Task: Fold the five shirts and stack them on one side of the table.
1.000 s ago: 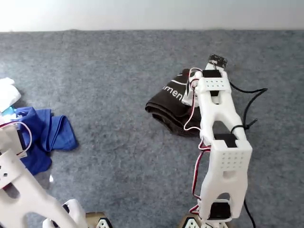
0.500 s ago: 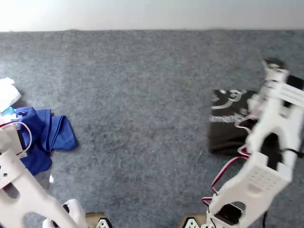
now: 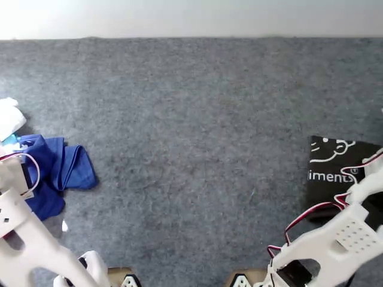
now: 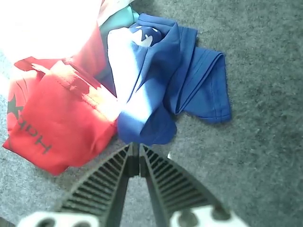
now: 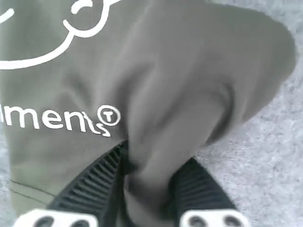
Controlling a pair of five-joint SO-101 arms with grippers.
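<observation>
Right gripper (image 5: 151, 170) is clamped on a raised fold of the folded black shirt (image 3: 336, 174), which sits at the right edge of the table (image 3: 191, 119). The cloth looks light and limp and bunches between the pads, so I judge a thick folded edge a safer hold than one loose layer. Left gripper (image 4: 139, 158) has its fingers together on nothing, just beside the blue shirt (image 4: 161, 80) and red shirt (image 4: 57, 118) heaped at the left edge.

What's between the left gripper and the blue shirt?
Nothing visible. The left gripper, shut, points straight at the blue shirt, tips at its near edge; the red shirt lies beside, off that line.
</observation>
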